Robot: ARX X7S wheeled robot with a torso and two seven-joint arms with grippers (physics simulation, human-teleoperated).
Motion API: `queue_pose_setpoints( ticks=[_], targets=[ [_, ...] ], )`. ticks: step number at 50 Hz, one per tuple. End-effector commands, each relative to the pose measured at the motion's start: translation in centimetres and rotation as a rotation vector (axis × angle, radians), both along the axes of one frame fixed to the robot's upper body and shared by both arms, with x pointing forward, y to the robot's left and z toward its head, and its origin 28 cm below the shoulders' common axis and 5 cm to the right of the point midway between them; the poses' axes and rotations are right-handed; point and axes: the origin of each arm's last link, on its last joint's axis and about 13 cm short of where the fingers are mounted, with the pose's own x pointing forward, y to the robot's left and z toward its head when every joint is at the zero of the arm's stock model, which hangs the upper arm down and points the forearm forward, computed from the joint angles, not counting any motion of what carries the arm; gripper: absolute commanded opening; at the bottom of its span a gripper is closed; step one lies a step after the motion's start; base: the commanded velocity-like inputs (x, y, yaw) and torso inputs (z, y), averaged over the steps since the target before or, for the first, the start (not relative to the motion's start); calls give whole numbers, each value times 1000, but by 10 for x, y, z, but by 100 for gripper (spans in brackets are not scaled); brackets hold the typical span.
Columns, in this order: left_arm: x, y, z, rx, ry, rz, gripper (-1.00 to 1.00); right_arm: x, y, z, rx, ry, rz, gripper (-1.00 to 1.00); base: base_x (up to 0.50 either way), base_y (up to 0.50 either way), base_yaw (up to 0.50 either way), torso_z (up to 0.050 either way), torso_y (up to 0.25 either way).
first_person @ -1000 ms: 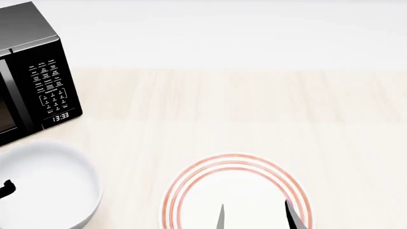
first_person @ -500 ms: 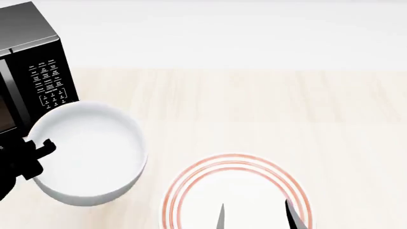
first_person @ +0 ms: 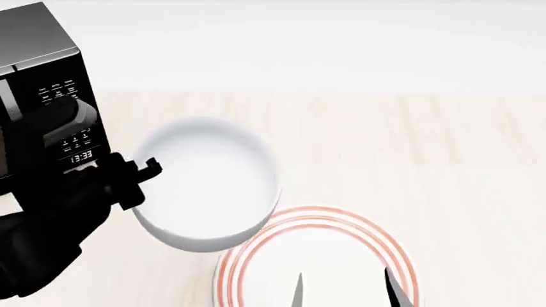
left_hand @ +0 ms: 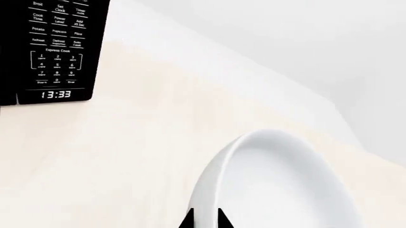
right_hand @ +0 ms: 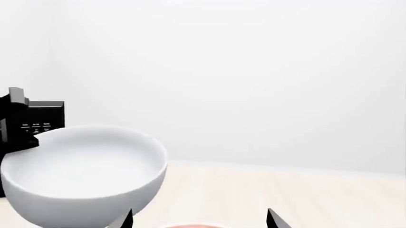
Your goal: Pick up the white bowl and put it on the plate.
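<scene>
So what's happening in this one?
The left gripper is pinching the rim of the white bowl and carrying it in the air toward the red-ringed plate. The bowl already overlaps the plate's far-left edge in the head view but isn't set down. The right gripper hangs open over the plate. A microwave stands at the left.

L claw (first_person: 137,182) clamped, R claw (first_person: 346,289) agape.

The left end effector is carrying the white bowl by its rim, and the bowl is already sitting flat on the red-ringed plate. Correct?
Not quite. The left end effector does hold the white bowl by its rim, but the bowl is not on the plate yet. The right wrist view shows it raised above the table; the head view shows it overlapping only the plate's edge.
</scene>
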Motion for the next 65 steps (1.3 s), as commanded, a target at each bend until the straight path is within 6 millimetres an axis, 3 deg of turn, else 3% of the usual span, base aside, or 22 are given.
queue_pose_setpoints(
  ticks=[1, 31, 65],
  targets=[
    [3, -28, 9, -27, -28, -93, -100, 0, 0, -1, -3, 1, -1, 100, 0, 0, 0, 0, 0],
    [-12, -75, -7, -109, 16, -243, -100, 1, 1, -3, -1, 20, 7, 100, 0, 0, 0, 0, 0],
    [-11, -85, -40, -147, 88, -250, -100, 1, -1, -7, 0, 28, 3, 100, 0, 0, 0, 0, 1]
  ],
)
